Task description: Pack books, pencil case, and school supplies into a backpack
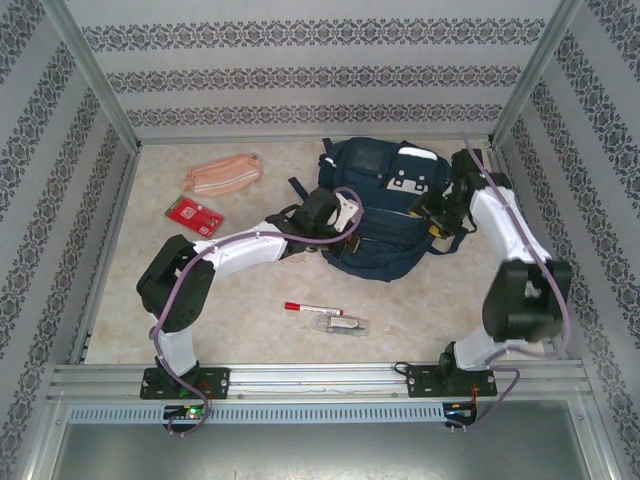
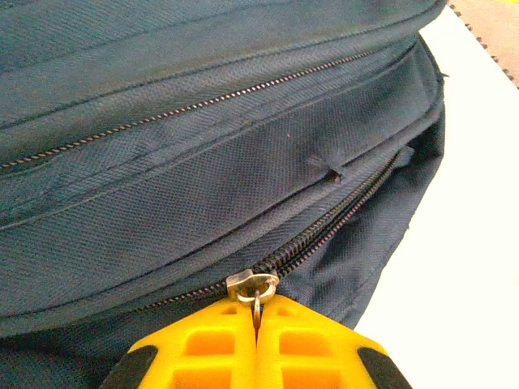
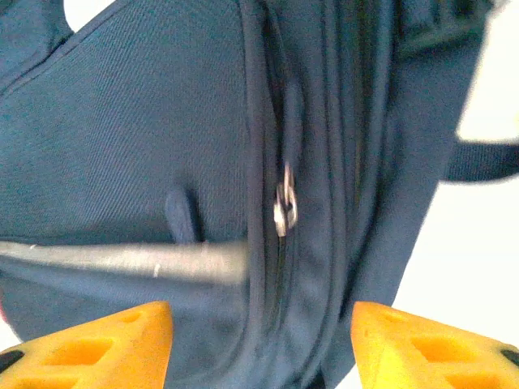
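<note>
The navy-blue backpack (image 1: 385,215) lies at the table's back right. My left gripper (image 1: 338,218) is at its left side, shut on the metal zip pull (image 2: 258,308) of a part-open zip. My right gripper (image 1: 440,215) is at the backpack's right side and stands open (image 3: 260,316) over the fabric, a little short of another metal zip pull (image 3: 285,207). The salmon-pink pencil case (image 1: 222,174) lies at the back left. A red packet (image 1: 194,214) lies in front of it. The white marker (image 1: 299,308) and a clear-wrapped item (image 1: 345,324) lie near the front. The books are out of view.
Patterned walls and metal posts enclose the table on three sides. A metal rail (image 1: 320,378) carrying both arm bases runs along the near edge. A grey reflective stripe (image 3: 130,259) crosses the backpack's panel.
</note>
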Robot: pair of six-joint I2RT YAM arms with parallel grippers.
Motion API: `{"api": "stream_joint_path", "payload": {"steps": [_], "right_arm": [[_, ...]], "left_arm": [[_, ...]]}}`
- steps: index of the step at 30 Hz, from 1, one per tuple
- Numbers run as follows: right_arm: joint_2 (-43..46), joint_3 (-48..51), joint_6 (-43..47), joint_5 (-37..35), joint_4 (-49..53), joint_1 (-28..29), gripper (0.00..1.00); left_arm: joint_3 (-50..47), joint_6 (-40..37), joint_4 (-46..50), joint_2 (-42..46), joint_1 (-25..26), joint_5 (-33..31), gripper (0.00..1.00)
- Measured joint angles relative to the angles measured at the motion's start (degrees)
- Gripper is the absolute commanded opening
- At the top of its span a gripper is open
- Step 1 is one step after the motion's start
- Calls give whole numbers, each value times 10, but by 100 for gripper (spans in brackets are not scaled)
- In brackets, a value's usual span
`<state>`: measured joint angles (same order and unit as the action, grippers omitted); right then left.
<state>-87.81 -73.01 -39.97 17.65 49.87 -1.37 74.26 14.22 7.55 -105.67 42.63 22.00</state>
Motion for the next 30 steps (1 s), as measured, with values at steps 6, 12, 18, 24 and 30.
{"api": "stream_joint_path", "payload": {"steps": [6,12,18,24,30], "right_arm": [[109,62,-179,-35,-42,123,64],[50,72,-314,-56,-93,186,50],[32,93,-382,-73,-112,196,52],[54,125,-431,-69,-119,196,63],[91,126,-456,-68,-116,208,64]], "left_arm": [[10,25,-10,-7,21,5,0],[21,35,-14,-16,23,7,0],[21,32,-13,-16,23,-9,0],[21,28,-13,-16,23,-11,0],[21,28,-16,-16,23,-10,0]]}}
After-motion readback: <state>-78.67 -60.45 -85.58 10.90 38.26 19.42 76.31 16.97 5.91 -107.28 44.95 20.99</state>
